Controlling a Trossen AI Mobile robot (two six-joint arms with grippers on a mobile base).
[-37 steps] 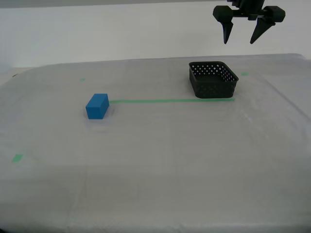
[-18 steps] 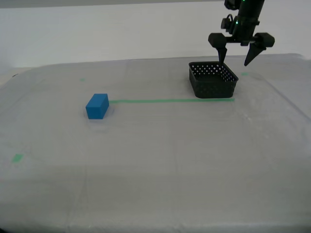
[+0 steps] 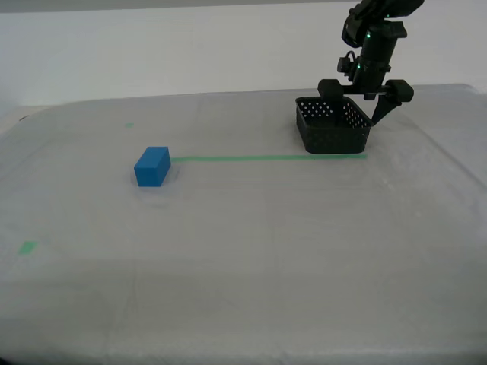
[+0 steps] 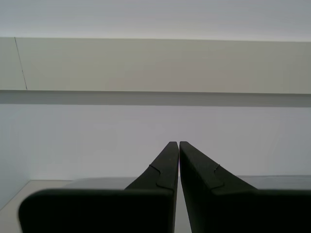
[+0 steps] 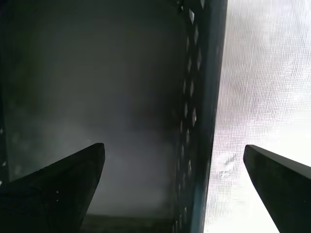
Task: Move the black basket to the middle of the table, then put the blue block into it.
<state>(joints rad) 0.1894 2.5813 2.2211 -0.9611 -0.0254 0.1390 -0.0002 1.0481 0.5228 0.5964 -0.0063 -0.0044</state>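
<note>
Now you see my first gripper (image 3: 356,104) spread wide over the black basket (image 3: 332,134), one finger inside it and the other outside its wall. That basket sits on the table (image 3: 251,228) toward the exterior view's right, at the end of the green tape line (image 3: 251,158). At the exterior view's left lies the blue block (image 3: 152,166), well apart. My second gripper (image 4: 179,145) is closed on nothing, facing a wall.

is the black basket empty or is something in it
Empty: the black basket shows only bare floor in the first wrist view, and the blue block sits apart on the table.
</note>
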